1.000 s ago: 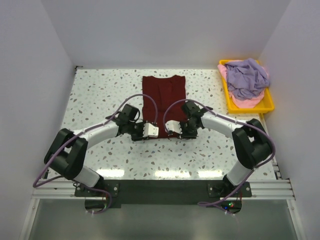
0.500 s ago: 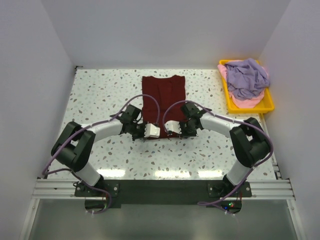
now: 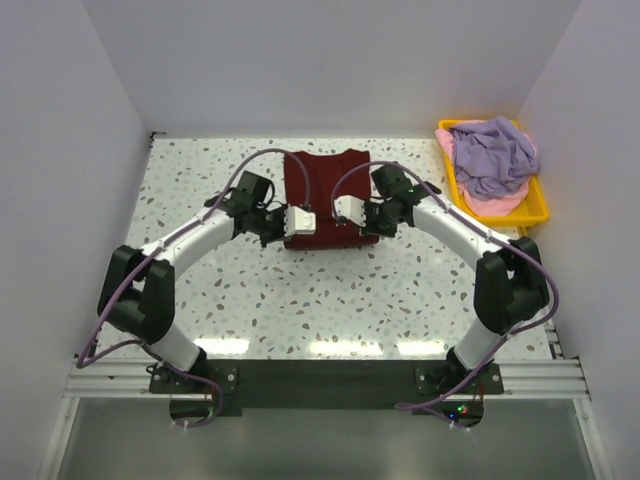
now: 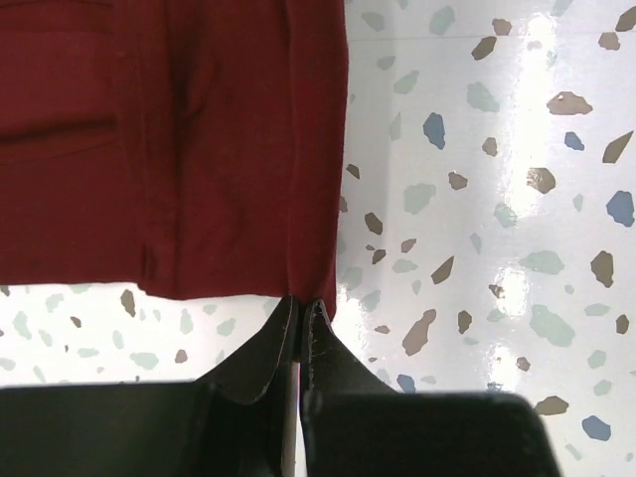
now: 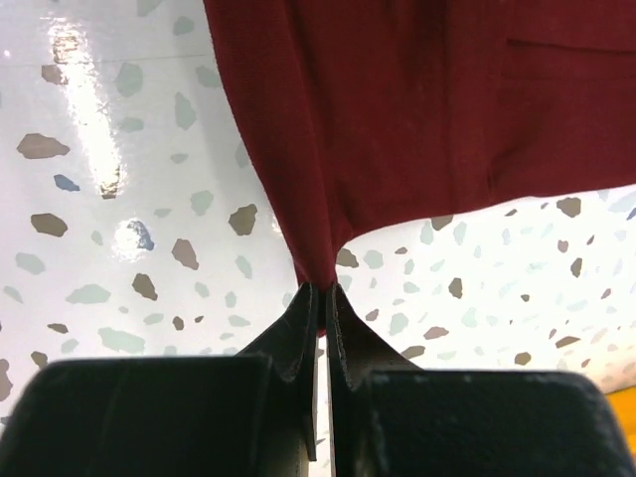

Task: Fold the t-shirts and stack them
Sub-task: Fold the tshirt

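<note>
1. The speckled table (image 3: 200, 180) fills the workspace, with both arms reaching in from its near edge toward the middle
2. The dark maroon t-shirt (image 3: 327, 178) lies at the centre of the table, lengthwise from far to near; its far part rests flat, and its near edge meets the two grippers
3. The yellow tray (image 3: 500, 215) stands at the far right corner of the table, well apart from the maroon shirt
4. The lavender t-shirt (image 3: 492, 155) sits crumpled in the tray, heaped above the rim
5. The pale pink t-shirt (image 3: 497, 203) lies under the lavender one in the tray, showing at the near and right sides and the far left corner
6. The left gripper (image 4: 301, 308) is at the near left corner of the maroon shirt (image 4: 179, 149), its fingers pressed together with the cloth's corner pinched between them
7. The right gripper (image 5: 323, 293) is at the near right corner of the maroon shirt (image 5: 397, 109), fingers likewise closed tight on a pinch of cloth, which pulls into a point at the tips
</note>
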{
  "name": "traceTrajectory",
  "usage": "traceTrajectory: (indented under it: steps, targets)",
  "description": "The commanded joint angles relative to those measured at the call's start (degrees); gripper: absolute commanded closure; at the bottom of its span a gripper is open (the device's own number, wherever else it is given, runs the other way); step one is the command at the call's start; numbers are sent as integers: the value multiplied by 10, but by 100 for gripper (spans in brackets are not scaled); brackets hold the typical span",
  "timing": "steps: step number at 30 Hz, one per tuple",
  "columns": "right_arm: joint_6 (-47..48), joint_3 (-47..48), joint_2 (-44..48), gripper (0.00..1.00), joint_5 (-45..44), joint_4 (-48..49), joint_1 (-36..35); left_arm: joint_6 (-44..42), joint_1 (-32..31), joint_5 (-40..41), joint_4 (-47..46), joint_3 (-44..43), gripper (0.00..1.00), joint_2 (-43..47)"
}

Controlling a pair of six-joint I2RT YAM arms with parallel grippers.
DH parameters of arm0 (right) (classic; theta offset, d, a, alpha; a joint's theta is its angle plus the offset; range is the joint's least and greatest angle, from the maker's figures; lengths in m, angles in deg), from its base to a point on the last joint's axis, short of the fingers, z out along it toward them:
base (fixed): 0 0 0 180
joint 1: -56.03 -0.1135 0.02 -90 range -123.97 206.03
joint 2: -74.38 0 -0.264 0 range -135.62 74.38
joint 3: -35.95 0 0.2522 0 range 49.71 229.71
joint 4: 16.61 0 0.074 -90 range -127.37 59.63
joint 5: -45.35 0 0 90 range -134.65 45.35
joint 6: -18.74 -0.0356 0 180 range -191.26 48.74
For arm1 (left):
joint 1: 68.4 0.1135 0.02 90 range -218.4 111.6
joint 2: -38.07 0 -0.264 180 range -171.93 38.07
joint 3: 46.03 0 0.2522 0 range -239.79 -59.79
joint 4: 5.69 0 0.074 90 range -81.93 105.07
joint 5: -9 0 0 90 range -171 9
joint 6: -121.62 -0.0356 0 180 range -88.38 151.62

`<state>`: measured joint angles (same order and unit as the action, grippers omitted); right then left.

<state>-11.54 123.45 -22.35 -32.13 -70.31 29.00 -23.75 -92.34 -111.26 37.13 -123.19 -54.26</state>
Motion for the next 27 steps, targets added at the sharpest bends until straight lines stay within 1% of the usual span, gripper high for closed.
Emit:
traceTrajectory:
  steps: [1,3,5,8,9,11,12,15,16,17,18,21,22,23,24,25,26,27]
  targets:
    - [-14,19,28,100,12,-50,-2,-10,-2,-16,50,-8,100,28]
    - [-19,6,47,100,14,-61,-5,-17,-12,-17,71,5,100,44]
    - [-20,-36,83,100,9,-69,-14,-29,-22,-22,102,28,100,60]
    - [-15,-107,134,100,10,-102,-44,-46,-54,-32,153,74,100,109]
    - [-21,-123,175,100,14,-114,-52,-44,-73,-37,165,88,100,142]
    - [-38,-159,216,100,26,-151,-78,-33,-93,-53,200,127,100,176]
    - [-55,-174,261,100,30,-169,-87,-29,-115,-63,217,137,100,207]
    - [-70,-171,319,100,54,-238,-101,-1,-140,-116,288,151,100,254]
    - [-71,-165,343,100,55,-253,-101,-10,-143,-125,310,143,100,263]
    - [-68,-156,350,100,56,-280,-101,8,-145,-121,310,132,100,275]
    - [-66,-135,353,100,52,-288,-101,30,-145,-114,306,100,100,289]
    - [-41,-98,328,100,38,-296,-95,35,-136,-89,303,41,100,260]
    - [-31,-89,317,100,37,-292,-89,18,-126,-84,304,2,100,243]
    - [-11,-79,285,100,39,-281,-72,5,-93,-84,307,-15,100,226]
    - [-3,-53,265,100,43,-275,-60,-20,-71,-88,310,-49,100,182]
    - [4,-35,245,100,57,-271,-31,-32,-52,-91,320,-65,100,155]
    - [15,-17,192,100,64,-267,-16,-49,-20,-90,333,-83,100,127]
    - [23,23,166,100,69,-265,-2,-76,-7,-89,345,-121,100,70]
